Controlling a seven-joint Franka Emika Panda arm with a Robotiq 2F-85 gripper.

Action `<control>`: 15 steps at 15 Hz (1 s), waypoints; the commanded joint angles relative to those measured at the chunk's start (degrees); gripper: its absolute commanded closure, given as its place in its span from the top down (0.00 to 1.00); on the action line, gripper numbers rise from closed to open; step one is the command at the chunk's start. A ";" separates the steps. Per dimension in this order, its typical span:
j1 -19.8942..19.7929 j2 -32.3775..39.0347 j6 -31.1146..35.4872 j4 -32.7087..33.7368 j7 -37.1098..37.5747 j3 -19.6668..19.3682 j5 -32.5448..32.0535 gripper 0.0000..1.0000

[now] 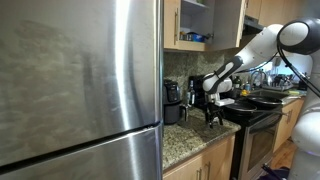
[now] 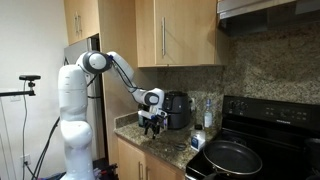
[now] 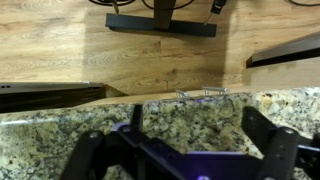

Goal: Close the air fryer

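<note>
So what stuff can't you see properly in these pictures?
- Whether the air fryer basket is in or out: too small and dark in both exterior views.
- Wrist view: no air fryer, only granite countertop and wooden floor.
- Counter behind the fridge: hidden in an exterior view.

Stainless steel fridge (image 1: 80, 80) filling the near left, light wooden cabinets (image 2: 180, 30) hung above a speckled granite countertop (image 3: 60, 125), mottled stone backsplash (image 2: 270, 65) set behind a black stove (image 2: 268, 112) at the right, wood plank floor (image 3: 100, 50) seen below.
</note>
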 commanded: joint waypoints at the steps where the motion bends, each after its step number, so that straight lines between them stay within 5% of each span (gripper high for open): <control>1: 0.31 0.53 10.13 0.70 0.37 2.05 -0.24 1.00; 7: 2.81 5.78 30.94 7.25 6.39 5.19 -6.05 1.00; 8: 2.52 1.96 26.10 3.93 4.83 5.14 -4.62 1.00; 12: 2.70 2.61 26.97 4.50 5.23 5.22 -4.64 1.00; 15: 2.35 5.65 41.61 5.13 4.15 5.02 -4.76 1.00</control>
